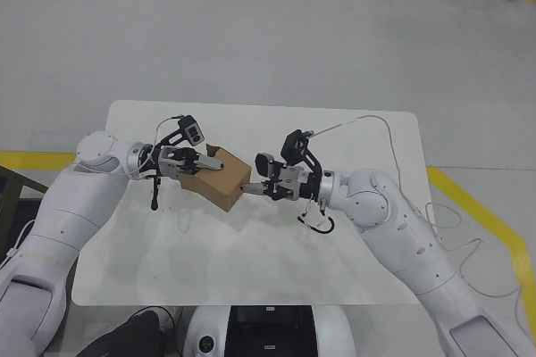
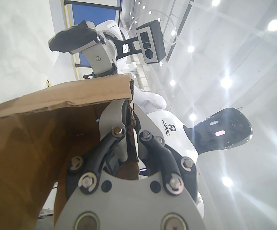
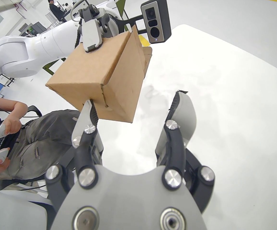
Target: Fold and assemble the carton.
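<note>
Carton [image 3: 93, 72] hung over the table [image 1: 339, 250], my left gripper [image 1: 213, 165] clamped on its upper wall. My right gripper [image 3: 133, 100] stood wide open at the carton's opposite end, one finger touching the corner. Carton's long axis ran gripper to gripper.

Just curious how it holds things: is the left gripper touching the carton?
Touching. The left wrist view shows the left gripper shut on a carton panel edge.

readable text: JARVIS on my body | carton [image 3: 90, 72]: no label, no number
</note>
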`<state>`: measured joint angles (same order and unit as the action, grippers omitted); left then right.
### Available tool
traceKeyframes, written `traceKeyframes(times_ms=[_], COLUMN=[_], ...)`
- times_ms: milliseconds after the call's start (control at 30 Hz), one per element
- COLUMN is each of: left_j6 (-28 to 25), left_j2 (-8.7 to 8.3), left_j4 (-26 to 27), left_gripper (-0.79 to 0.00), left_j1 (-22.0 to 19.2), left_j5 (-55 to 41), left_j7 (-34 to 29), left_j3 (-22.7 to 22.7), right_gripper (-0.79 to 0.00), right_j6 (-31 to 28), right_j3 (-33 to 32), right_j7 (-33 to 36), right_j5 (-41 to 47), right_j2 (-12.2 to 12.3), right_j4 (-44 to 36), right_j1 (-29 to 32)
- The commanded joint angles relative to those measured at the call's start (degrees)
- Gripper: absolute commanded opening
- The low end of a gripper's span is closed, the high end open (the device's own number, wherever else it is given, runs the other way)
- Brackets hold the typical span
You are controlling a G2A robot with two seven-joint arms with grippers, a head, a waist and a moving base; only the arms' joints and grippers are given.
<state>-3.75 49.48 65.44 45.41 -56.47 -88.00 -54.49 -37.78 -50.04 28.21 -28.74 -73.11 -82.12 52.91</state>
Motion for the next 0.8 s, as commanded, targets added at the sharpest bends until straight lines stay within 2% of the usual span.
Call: traceKeyframes(times_ms=[0, 133, 767], left_j6=[0.11, 0.28, 0.38], left_j2=[-0.03, -0.08, -0.17], left_j4=[0.06, 0.21, -0.28], left_gripper=[-0.785, -0.785, -0.785], left_j1=[-0.04, -0.11, -0.55], left_j5=[0.0, -0.32, -1.05], left_j7=[0.0, 0.0, 0.0], left_j3=[0.09, 0.24, 0.84], right_gripper=[-0.212, -0.163, -0.142], right_j6=[-0.11, -0.27, -1.12], right_j3=[0.14, 0.47, 2.8], right_j7=[-0.17, -0.72, -2.47], right_j5=[-0.11, -0.25, -0.34], right_j2=[-0.09, -0.28, -1.53], right_j4=[0.34, 0.94, 3.74], right_j1=[-0.28, -0.67, -2.56])
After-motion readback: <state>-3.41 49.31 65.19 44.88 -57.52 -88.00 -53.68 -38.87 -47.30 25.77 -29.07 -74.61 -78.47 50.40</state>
